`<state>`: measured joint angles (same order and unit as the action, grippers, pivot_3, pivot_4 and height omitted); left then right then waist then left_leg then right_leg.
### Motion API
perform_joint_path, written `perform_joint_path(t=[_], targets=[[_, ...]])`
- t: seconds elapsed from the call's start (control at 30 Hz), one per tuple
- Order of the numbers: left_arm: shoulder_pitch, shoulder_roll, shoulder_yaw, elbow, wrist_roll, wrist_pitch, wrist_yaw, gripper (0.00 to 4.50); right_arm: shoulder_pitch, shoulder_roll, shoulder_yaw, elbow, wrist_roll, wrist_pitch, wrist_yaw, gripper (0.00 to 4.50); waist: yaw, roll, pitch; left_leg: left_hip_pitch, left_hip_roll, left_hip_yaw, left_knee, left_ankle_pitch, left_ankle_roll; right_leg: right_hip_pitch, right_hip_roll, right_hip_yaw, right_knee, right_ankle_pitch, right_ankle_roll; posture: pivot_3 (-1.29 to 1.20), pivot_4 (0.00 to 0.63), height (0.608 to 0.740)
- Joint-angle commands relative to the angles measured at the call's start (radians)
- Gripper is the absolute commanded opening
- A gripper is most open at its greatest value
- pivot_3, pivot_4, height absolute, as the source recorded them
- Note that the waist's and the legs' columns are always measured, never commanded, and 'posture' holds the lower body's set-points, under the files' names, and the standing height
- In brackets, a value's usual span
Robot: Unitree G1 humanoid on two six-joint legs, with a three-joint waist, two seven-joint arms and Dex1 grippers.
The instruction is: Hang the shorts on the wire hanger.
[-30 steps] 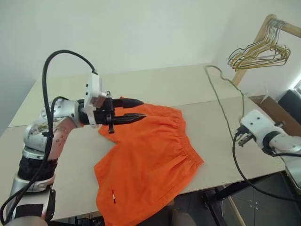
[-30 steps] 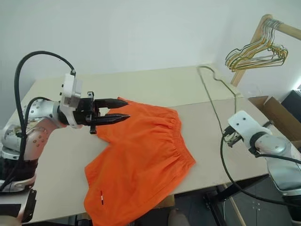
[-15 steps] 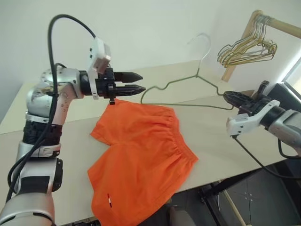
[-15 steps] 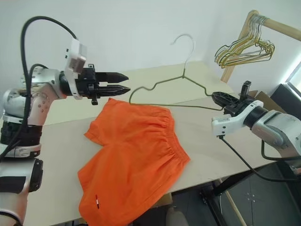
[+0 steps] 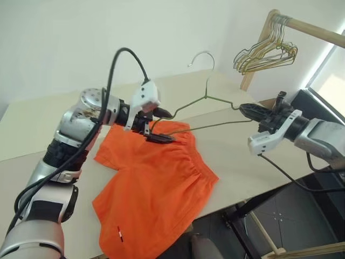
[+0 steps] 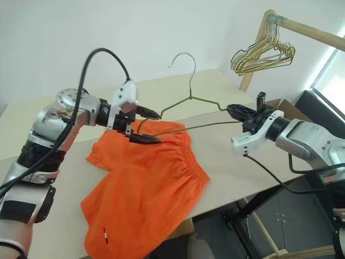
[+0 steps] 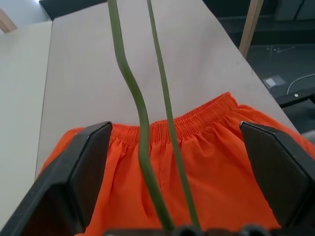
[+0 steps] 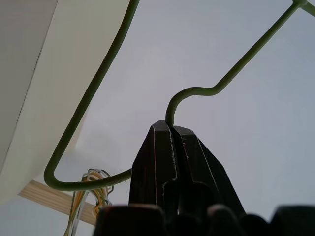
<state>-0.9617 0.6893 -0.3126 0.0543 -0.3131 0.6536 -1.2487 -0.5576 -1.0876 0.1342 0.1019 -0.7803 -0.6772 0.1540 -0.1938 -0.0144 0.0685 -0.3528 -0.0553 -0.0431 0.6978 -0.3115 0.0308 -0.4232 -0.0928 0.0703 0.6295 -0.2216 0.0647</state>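
**Olive wire hanger held in the air above orange shorts**

Black fingers of the right hand (image 6: 233, 109) are pinching together on one end of the wire hanger (image 6: 190, 97), holding it in the air over the worktop (image 5: 237, 156) with its curved hook pointing up. At the hanger's other end, the left hand (image 5: 163, 125) is reaching in with its fingers spread wide apart, one above and one below the wire; in the left wrist view the two wire strands are running through the gap between the fingers (image 7: 83, 167) without being gripped. Directly beneath the left hand, the shorts (image 5: 156, 189) are lying flat on the pale worktop, their gathered waistband facing the right arm and one leg reaching the near edge. Behind the right arm, a bunch of pale gold hangers (image 5: 264, 53) is hanging on a wooden rail (image 5: 310, 26).
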Motion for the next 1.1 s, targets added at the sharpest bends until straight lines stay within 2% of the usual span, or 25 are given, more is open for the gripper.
perform_joint_path(t=[0.03, 0.13, 0.47, 0.67, 0.77, 0.87, 1.1], targets=[[0.004, 0.013, -0.007, -0.030, 0.027, 0.021, 0.006, 4.11, -0.046, 0.000, -0.027, -0.006, 0.005, -0.012, -0.014, 0.00, -0.005, 0.001, -0.001, 0.000, 0.000, 0.000, 0.000, 0.000, 0.000, 0.000, 0.000, 0.000, 0.000, 0.000, 0.000, -0.20, 0.000, 0.740], [0.010, 0.013, -0.007, -0.033, 0.034, 0.015, 0.003, 3.40, -0.049, -0.001, -0.028, -0.002, 0.003, -0.018, -0.016, 0.00, -0.012, 0.002, -0.001, 0.000, 0.000, 0.000, 0.000, 0.000, 0.000, 0.000, 0.000, 0.000, 0.000, 0.000, 0.000, -0.20, 0.000, 0.740], [0.015, 0.009, -0.006, -0.007, 0.062, 0.000, -0.002, 0.06, -0.064, -0.010, -0.039, 0.014, -0.012, -0.015, -0.030, 0.00, -0.015, 0.003, -0.002, 0.000, 0.000, 0.000, 0.001, 0.000, 0.000, 0.000, 0.000, 0.000, 0.000, 0.000, 0.000, -0.20, 0.000, 0.740], [0.025, 0.015, -0.013, -0.013, 0.063, 0.005, -0.015, 0.02, -0.050, -0.009, -0.051, 0.001, -0.003, -0.007, -0.034, 0.00, -0.016, 0.003, -0.002, 0.000, 0.000, 0.000, 0.001, 0.000, 0.000, 0.000, 0.000, 0.000, 0.001, 0.000, 0.000, -0.21, 0.000, 0.740], [0.040, 0.008, -0.001, -0.024, 0.046, 0.013, -0.011, 0.00, -0.010, -0.019, -0.054, -0.023, 0.047, -0.031, -0.007, 0.76, -0.017, 0.003, -0.003, 0.000, 0.000, 0.000, 0.002, 0.000, 0.000, 0.000, 0.000, 0.000, 0.001, 0.000, 0.000, -0.22, 0.000, 0.740], [0.040, -0.007, 0.010, -0.014, 0.045, 0.035, 0.020, 0.00, 0.040, -0.025, -0.062, -0.055, 0.140, -0.016, 0.067, 1.75, -0.018, 0.003, -0.003, 0.000, 0.000, -0.001, 0.002, 0.000, 0.000, 0.000, 0.000, 0.000, 0.001, 0.000, 0.000, -0.22, 0.000, 0.740], [0.025, -0.026, 0.010, 0.041, 0.103, 0.070, 0.107, 0.00, 0.153, -0.065, -0.110, -0.129, 0.424, 0.009, 0.268, 4.38, -0.026, 0.005, -0.006, 0.000, 0.000, -0.001, 0.004, -0.002, 0.004, 0.002, 0.000, 0.000, 0.001, 0.000, 0.001, -0.22, 0.000, 0.740]])
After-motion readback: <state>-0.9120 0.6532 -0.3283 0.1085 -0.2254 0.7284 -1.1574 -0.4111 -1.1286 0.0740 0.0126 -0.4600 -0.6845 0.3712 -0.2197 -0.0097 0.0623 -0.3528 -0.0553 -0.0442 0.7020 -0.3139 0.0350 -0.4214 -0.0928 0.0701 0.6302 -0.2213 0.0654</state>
